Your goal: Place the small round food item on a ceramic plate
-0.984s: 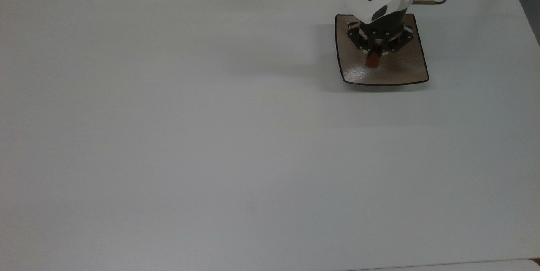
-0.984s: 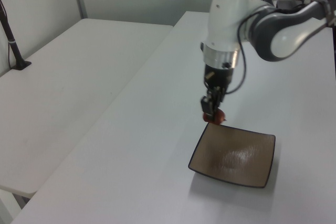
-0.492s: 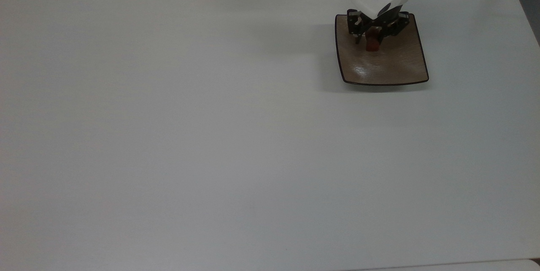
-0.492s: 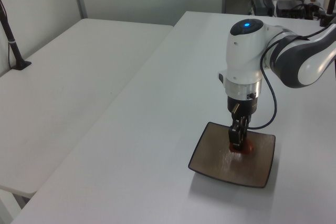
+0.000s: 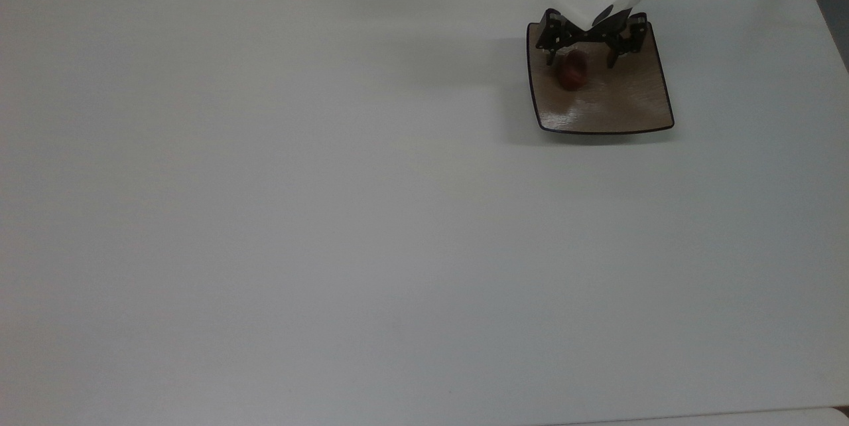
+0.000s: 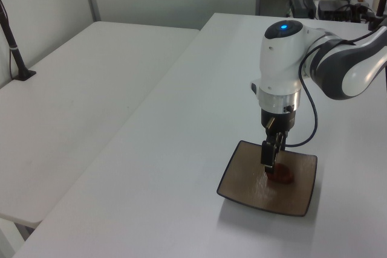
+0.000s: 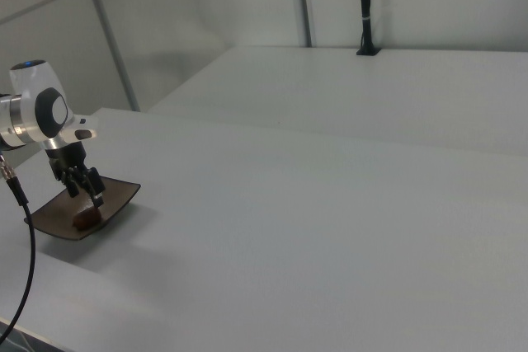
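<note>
The small, glossy reddish-brown lump point(image 5: 572, 71) lay on the square tan ceramic plate point(image 5: 617, 107), toward its left edge in the top view. Your gripper point(image 5: 584, 58) straddled it, jaws spread. You needed to lift straight up, avoiding a nudge.

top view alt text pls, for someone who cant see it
A small round food item lies on a square brown ceramic plate at the top view's upper right, with the robot's open gripper just above it. The white table spreads around.
</note>
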Robot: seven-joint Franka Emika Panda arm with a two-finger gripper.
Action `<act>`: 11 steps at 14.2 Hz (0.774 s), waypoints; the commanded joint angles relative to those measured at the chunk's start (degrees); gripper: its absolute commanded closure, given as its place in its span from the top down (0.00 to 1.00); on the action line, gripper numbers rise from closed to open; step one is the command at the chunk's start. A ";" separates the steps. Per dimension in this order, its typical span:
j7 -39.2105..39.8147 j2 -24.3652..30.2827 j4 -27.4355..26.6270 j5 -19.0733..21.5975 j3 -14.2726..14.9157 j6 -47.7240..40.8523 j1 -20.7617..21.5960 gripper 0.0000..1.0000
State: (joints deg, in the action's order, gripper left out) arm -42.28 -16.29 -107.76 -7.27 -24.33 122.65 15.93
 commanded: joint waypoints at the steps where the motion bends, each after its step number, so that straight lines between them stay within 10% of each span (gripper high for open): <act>1: 3.25 3.10 0.44 1.29 0.25 -3.81 -1.33 1.00; 6: 21.69 11.79 -2.19 1.82 1.21 -14.17 -6.16 1.00; 11: 24.00 15.13 -1.66 1.56 9.11 -19.56 -7.40 1.00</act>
State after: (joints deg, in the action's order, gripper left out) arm -19.91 -4.36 -107.68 -7.06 -18.25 103.63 8.87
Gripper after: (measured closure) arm 0.000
